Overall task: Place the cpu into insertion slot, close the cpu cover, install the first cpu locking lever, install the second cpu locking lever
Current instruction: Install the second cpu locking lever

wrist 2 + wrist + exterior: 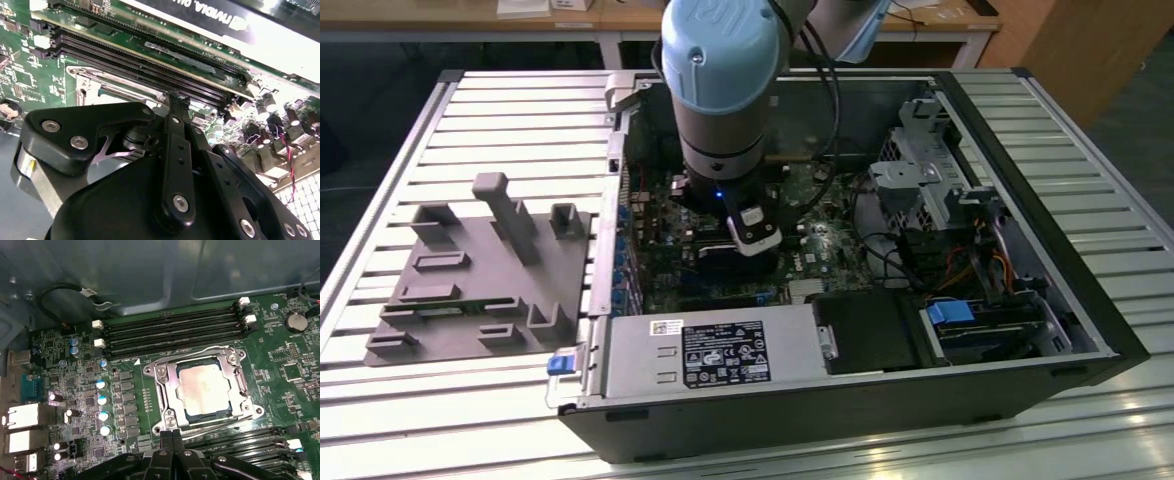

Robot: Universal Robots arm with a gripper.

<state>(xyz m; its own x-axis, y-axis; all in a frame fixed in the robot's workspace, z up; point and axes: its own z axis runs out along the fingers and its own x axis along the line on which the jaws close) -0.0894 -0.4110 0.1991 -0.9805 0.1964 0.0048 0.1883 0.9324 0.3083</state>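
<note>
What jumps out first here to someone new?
The arm, its pale blue joint reaching down into the open computer case lying on the slatted table. In the first wrist view, the cpu sits in the insertion slot with the silvery cpu cover closed around it, and the gripper is at the slot's edge. A grey fixture block lies at the exterior view's left.

Silver-topped cpu (pixel 206 388) seated in insertion slot (pixel 167 412); cpu cover (pixel 235 382) closed.
</note>
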